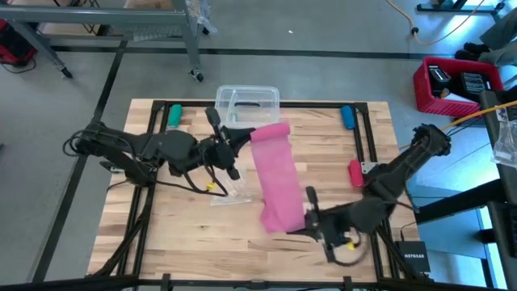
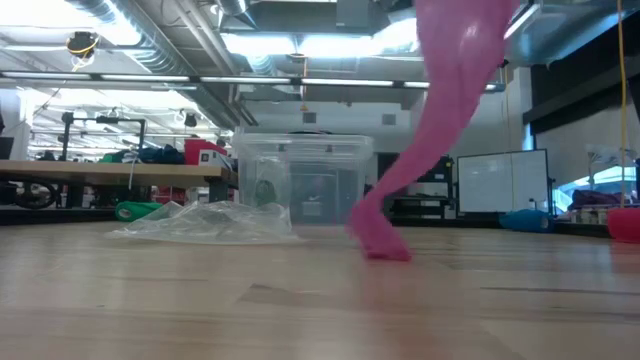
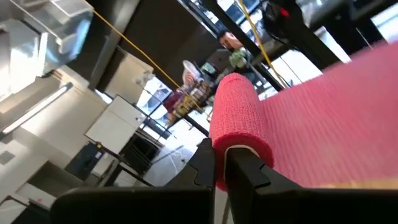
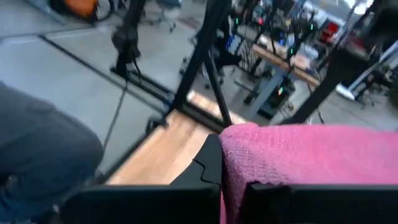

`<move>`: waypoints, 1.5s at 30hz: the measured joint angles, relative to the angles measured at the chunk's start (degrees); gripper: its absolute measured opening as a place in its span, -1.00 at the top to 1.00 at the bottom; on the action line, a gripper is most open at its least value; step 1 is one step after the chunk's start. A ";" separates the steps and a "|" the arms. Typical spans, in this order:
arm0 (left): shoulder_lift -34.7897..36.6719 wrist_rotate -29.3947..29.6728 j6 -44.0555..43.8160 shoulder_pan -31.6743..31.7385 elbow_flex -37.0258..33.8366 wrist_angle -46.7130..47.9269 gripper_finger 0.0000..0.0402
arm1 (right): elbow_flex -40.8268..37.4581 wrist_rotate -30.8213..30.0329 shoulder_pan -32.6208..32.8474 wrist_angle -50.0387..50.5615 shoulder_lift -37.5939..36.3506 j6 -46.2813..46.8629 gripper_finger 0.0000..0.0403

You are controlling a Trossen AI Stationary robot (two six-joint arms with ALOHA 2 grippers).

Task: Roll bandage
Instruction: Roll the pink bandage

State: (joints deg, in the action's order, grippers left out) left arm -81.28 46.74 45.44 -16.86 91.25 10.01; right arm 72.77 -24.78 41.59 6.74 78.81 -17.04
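Stretching across mid table: bandage, pink strip held at both ends, running from near the clear bin at the far side toward the near edge

Left tool clamped shut on far end of bandage, end wrapped over into a small rolled fold, seen close in left wrist view with dark fingers pinching it

Right tool closed on near end of bandage, edge of fabric pinched between fingers in right wrist view, pink cloth spreading out past them

Hanging in low view as a raised pink band, dropping down from above and touching table at one low point in front of clear bin

Lying on table beside left arm: crumpled clear plastic wrapper, also seen low and flat in low view

Sitting near right arm: small red stubby object, apart from bandage

Resting at far corners of table: green item on left side, blue item on right side

Standing on floor off right side of table: red crate
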 joint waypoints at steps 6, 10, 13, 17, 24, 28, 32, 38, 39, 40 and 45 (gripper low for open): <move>0.00 0.00 -4.12 0.37 -5.87 -1.64 0.97 | 5.46 -3.60 3.89 0.39 0.02 -2.52 0.99; 0.00 0.00 -4.98 -0.38 -10.27 -5.66 0.98 | 8.62 -6.10 5.07 0.50 0.02 -4.33 0.99; 0.00 -0.04 -4.60 -1.61 -13.01 -8.25 0.98 | 10.85 -6.62 5.72 0.41 0.02 -5.67 0.99; 0.02 -0.05 -5.04 -2.84 -15.98 -9.55 0.96 | 14.21 -6.60 5.74 0.44 0.04 -6.93 0.99; -1.97 -1.79 -7.41 -4.99 -19.79 -10.84 0.98 | 20.87 -6.64 5.41 1.23 0.09 -10.50 0.99; -4.73 -1.79 -7.55 -6.21 -19.89 -12.08 0.95 | 24.38 -6.73 3.72 1.27 0.09 -10.67 0.99; -8.58 -1.77 -6.46 -7.61 -19.92 -13.06 0.97 | 27.65 -8.24 1.23 1.34 0.10 -10.67 0.99; -12.52 -2.43 -8.25 -9.90 -19.81 -13.41 0.96 | 32.70 -11.70 -2.98 6.03 0.11 -10.69 0.99; -13.10 -2.91 -8.36 -10.26 -19.81 -13.61 0.96 | 33.58 -11.83 -3.82 6.92 0.11 -10.69 0.99; -13.44 -3.36 -8.37 -10.55 -19.81 -14.22 0.96 | 34.44 -12.17 -4.75 7.98 0.11 -10.69 0.99; -13.99 -4.60 -9.95 -12.17 -19.79 -14.67 0.97 | 38.05 -13.60 -10.40 12.74 0.13 -10.40 0.99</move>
State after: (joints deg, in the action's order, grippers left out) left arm -95.26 42.15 35.50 -29.03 71.46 -4.66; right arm 110.82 -38.38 31.19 19.49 78.94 -27.44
